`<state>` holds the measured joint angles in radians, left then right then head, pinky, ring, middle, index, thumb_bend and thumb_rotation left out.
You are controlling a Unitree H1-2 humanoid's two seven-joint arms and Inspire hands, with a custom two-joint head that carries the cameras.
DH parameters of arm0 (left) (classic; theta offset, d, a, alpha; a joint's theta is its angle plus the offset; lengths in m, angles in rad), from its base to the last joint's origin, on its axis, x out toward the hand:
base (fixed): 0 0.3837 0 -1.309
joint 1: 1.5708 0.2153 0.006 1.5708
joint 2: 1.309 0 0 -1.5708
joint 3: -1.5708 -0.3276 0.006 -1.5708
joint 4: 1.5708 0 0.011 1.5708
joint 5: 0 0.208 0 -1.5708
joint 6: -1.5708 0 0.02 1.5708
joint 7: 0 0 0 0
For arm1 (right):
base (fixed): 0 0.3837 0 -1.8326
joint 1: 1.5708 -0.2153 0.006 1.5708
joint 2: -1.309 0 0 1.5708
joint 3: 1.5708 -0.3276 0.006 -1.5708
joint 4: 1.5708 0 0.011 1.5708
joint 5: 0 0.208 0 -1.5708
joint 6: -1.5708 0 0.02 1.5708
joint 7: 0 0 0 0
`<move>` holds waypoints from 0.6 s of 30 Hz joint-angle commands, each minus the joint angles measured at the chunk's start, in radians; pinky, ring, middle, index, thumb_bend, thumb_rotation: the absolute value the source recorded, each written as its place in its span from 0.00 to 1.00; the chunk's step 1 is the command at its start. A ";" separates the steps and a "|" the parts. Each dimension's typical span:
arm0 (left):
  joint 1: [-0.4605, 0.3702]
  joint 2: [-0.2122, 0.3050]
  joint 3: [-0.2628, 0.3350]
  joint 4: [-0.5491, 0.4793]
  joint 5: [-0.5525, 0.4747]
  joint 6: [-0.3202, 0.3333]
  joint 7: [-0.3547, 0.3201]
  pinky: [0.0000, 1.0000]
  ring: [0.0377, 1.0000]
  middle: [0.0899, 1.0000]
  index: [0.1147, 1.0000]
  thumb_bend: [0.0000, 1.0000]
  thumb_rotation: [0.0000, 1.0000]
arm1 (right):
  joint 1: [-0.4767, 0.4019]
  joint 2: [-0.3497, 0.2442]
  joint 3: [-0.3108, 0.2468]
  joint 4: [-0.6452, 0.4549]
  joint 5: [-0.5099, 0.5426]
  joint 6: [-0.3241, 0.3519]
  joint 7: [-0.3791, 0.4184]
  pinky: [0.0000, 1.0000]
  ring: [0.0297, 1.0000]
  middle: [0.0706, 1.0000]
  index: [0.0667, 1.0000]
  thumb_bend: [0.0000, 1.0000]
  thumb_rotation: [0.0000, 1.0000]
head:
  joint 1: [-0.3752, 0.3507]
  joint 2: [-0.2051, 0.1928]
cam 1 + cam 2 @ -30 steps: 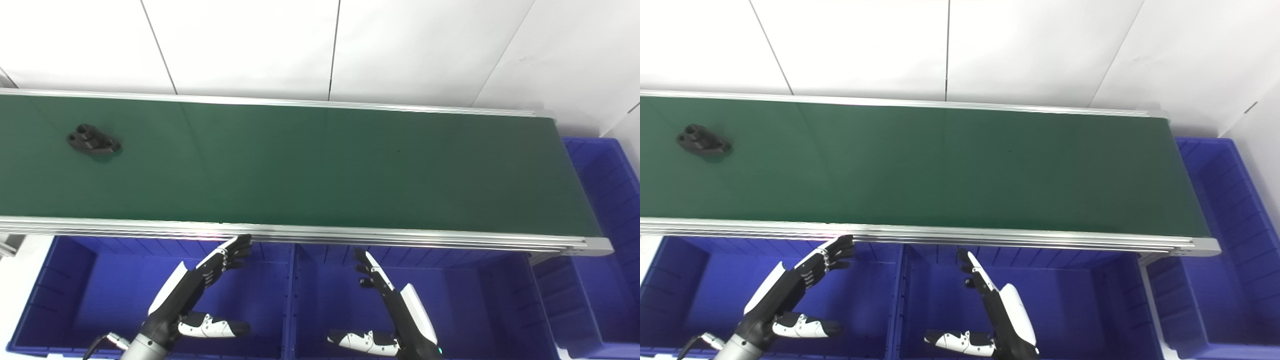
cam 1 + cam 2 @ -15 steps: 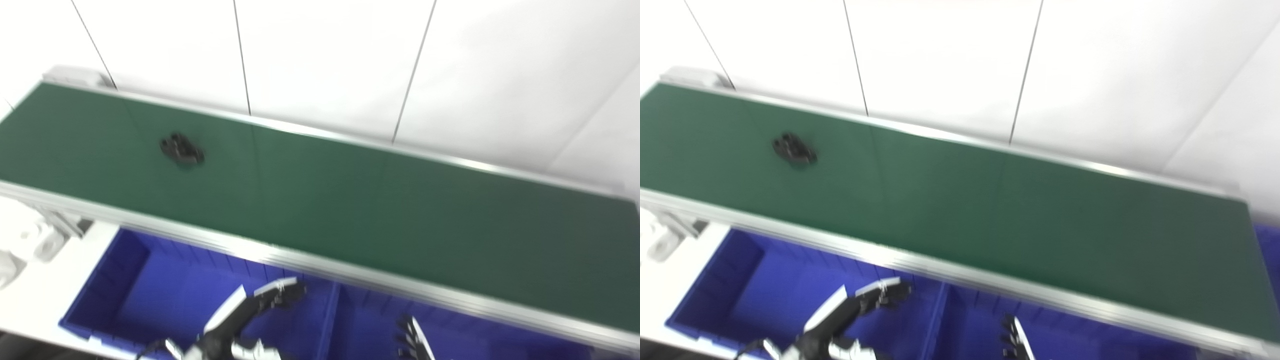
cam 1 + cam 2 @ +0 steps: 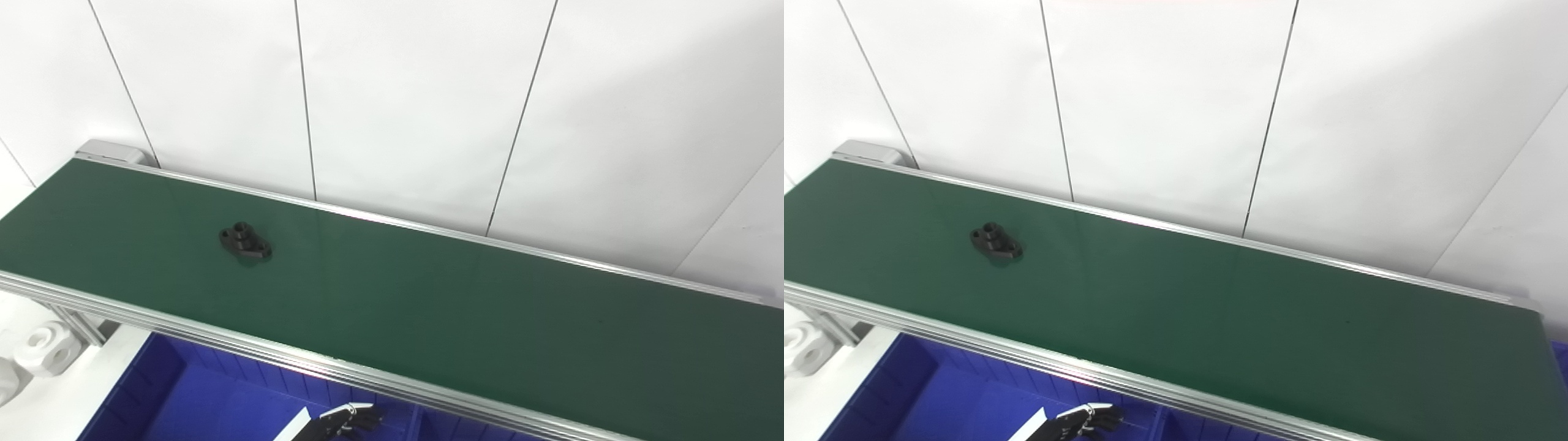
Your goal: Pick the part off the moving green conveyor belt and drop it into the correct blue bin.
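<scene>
White wall panels rise behind the long green conveyor belt [image 3: 429,306], where a small black flanged part with holes [image 3: 245,241] lies on the left stretch, untouched. Below the belt's near metal rail, over a blue plastic bin [image 3: 202,398], only the left hand's [image 3: 343,421] fingertips peek in; whether its fingers are apart I cannot tell.

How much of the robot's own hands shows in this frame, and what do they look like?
Only the left hand shows, at the bottom edge over the blue bin: black segmented fingers with small silvery hardware near the knuckles, and a white shell panel behind them. No cables or markings are visible. The right hand is out of view.
</scene>
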<state>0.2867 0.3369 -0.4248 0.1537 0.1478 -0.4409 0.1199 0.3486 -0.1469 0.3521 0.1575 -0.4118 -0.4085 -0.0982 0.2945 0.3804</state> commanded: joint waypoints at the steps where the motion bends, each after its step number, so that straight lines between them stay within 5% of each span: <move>1: -0.014 0.018 -0.012 -0.015 0.000 -0.029 0.044 0.69 0.76 0.77 0.76 0.90 0.48 | -0.006 -0.004 0.003 -0.012 0.017 -0.060 -0.011 0.77 0.89 0.93 0.97 0.73 0.35 | 0.001 0.001; 18: -0.017 0.053 -0.081 -0.032 0.008 -0.029 0.134 0.67 0.74 0.76 0.74 0.90 0.48 | 0.003 -0.039 0.040 -0.035 0.029 -0.061 -0.058 0.66 0.82 0.89 0.97 0.73 0.37 | -0.004 0.014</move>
<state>0.2769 0.3737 -0.5035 0.1509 0.1484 -0.4409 0.2255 0.3471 -0.1814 0.3908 0.1564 -0.3920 -0.4087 -0.1351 0.2915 0.3896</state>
